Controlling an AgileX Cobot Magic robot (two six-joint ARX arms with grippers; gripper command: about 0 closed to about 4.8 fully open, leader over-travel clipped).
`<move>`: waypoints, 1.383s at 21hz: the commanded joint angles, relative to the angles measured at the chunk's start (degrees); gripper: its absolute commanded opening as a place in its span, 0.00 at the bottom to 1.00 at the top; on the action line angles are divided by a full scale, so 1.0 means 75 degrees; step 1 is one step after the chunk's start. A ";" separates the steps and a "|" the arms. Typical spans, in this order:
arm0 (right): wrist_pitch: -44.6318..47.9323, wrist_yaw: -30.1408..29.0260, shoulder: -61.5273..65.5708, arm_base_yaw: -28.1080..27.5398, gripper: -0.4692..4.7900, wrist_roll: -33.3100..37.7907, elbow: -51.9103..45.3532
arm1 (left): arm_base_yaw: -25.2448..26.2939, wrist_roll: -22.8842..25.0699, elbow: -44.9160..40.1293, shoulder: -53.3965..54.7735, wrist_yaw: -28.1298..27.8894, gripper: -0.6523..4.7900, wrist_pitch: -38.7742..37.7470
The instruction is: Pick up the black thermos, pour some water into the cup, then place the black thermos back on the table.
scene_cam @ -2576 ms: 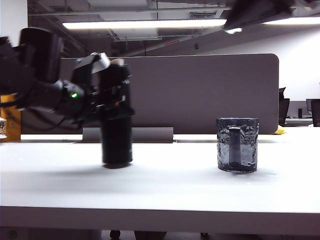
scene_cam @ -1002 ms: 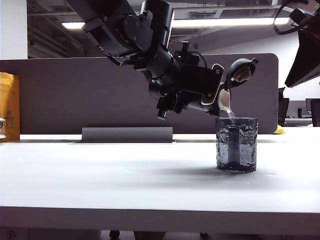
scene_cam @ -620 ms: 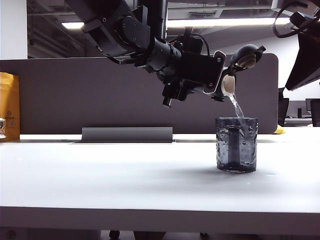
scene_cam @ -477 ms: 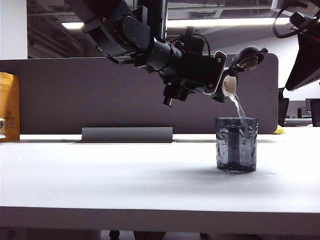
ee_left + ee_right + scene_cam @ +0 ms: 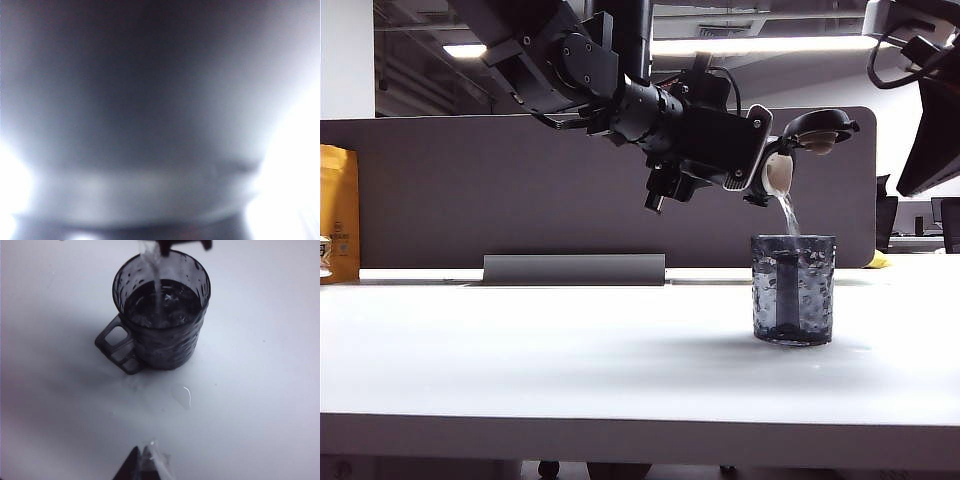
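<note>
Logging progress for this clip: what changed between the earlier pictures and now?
The left gripper carried the black thermos from upright above the table over to the cup, tipped it, and water now streams in. Cup unmoved; right gripper stays shut above.

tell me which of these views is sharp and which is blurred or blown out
Exterior view: sharp, though bright, with the white table top nearly blown out; the left pincer's black thermos reads almost as a silhouette. Left wrist view: entirely blurred, a dark smear with blown-out white edges. Right wrist view: fairly sharp on the cup and the water stream, soft towards the edges.
</note>
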 commanded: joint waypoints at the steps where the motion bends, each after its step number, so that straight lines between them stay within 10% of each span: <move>1: 0.0044 -0.0035 0.0000 0.0015 0.09 -0.0020 0.0041 | -0.0003 -0.0015 0.0073 -0.0079 0.0131 0.11 0.0449; 9: 0.0061 -0.0035 0.0000 0.0015 0.09 -0.0020 0.0041 | -0.0003 -0.0283 0.0070 -0.0076 0.0102 0.11 0.0408; 15: 0.0073 -0.0038 -0.0003 0.0015 0.09 -0.0020 0.0041 | -0.0003 -0.3733 0.0070 -0.0079 -0.0947 0.11 0.0143; 21: 0.0965 -0.1070 -0.0318 0.0015 0.09 0.0452 0.0041 | -0.0070 -0.9527 0.0064 -0.0425 -0.2809 0.11 -0.0344; 25: 0.1935 -0.1172 -0.0871 0.0015 0.09 0.1043 0.0041 | 0.0259 -1.2590 0.0055 -0.1894 -0.2696 0.11 -0.2168; 29: 0.3255 -0.1061 -0.0545 0.0734 0.09 0.1754 0.0201 | 0.1661 -1.4012 -0.1209 -0.3669 -0.0367 0.11 -0.2256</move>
